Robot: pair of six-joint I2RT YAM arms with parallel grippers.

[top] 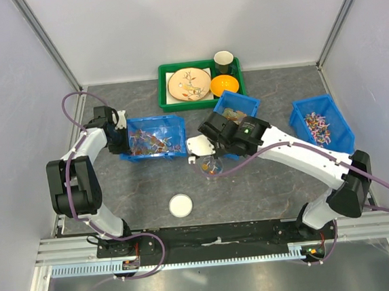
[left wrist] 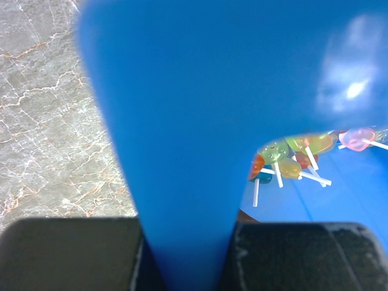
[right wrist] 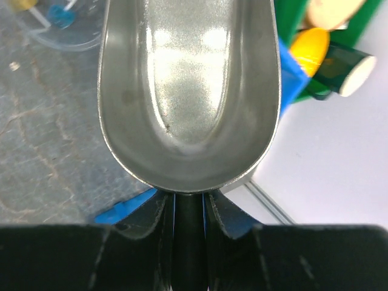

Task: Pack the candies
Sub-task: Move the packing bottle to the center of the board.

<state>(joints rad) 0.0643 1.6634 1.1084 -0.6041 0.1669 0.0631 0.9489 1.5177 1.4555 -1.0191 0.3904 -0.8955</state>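
Right hand clamped on metal scoop handle, left hand pinching blue bin wall

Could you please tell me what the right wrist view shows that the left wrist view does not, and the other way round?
Only the right wrist view shows the empty metal scoop with its handle clamped in the right gripper, plus the orange bowl and dark cup in the green tray. Only the left wrist view shows the blue bin's wall pinched by the left gripper, with the candies inside. Both show the grey marbled table.
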